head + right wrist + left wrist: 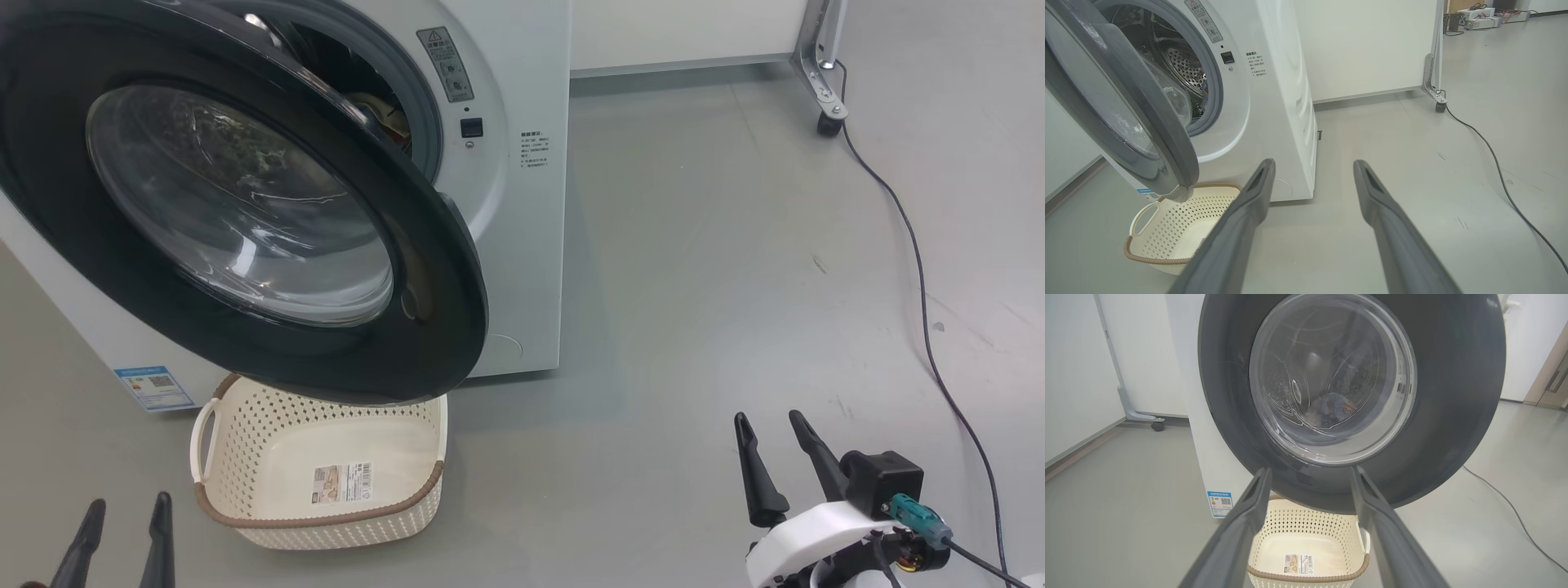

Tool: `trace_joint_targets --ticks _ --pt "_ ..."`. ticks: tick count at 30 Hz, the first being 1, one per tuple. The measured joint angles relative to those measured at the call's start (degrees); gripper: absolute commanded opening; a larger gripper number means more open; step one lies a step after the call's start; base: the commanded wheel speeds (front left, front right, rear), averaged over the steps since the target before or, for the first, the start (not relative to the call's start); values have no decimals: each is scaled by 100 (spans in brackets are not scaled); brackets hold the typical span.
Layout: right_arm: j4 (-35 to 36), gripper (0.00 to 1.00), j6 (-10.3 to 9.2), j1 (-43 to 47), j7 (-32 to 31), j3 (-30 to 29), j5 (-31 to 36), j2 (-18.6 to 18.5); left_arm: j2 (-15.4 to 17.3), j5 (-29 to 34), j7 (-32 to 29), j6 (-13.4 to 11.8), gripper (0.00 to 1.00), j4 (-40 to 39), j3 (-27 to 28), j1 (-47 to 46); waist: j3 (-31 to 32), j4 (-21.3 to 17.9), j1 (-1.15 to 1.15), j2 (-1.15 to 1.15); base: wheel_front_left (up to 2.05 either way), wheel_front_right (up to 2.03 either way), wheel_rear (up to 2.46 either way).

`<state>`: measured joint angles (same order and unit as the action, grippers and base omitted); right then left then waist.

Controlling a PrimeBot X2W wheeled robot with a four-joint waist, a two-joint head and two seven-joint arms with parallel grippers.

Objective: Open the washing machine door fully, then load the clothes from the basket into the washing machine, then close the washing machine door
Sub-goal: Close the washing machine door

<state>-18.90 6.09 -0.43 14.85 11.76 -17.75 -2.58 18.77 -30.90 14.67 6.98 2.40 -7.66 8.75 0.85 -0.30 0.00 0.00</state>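
The washing machine (514,204) stands at the upper left with its washing machine door (392,245) swung partway out, black rim and glass bowl facing me. Under the door sits the basket (326,482), with nothing in it but a label sticker. In the left wrist view the clothes (1333,410) show as a blue and orange bundle through the door (1453,396) glass, inside the drum. My left gripper (131,500) is open, low and left of the basket (1306,547). Also open, my right gripper (768,419) hovers over bare floor, right of the machine (1274,102).
A black cable (922,269) runs across the grey floor on the right. A metal frame leg on a caster (826,98) stands at the back right, beside a white panel (1363,45). A blue sticker (153,387) sits low on the washer's front.
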Motion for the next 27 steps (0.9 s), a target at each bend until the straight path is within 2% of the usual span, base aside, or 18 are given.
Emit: trace_joint_targets --ticks 3,7,13,27 --pt "14 100 4 2 0 -2 0 1 30 472 -1 -2 100 171 -43 88 10 -15 0 0 0 0 0" --pt "26 100 42 18 0 -22 1 1 -199 870 -2 -291 100 229 200 119 34 -37 0 0 0 0 0" --pt "64 100 42 21 0 -23 41 1 -393 1282 -2 -511 100 265 308 120 67 -54 0 0 0 0 0" --pt "92 100 43 71 0 -15 124 1 -728 1637 -2 -597 100 333 359 123 132 -55 0 0 0 0 0"
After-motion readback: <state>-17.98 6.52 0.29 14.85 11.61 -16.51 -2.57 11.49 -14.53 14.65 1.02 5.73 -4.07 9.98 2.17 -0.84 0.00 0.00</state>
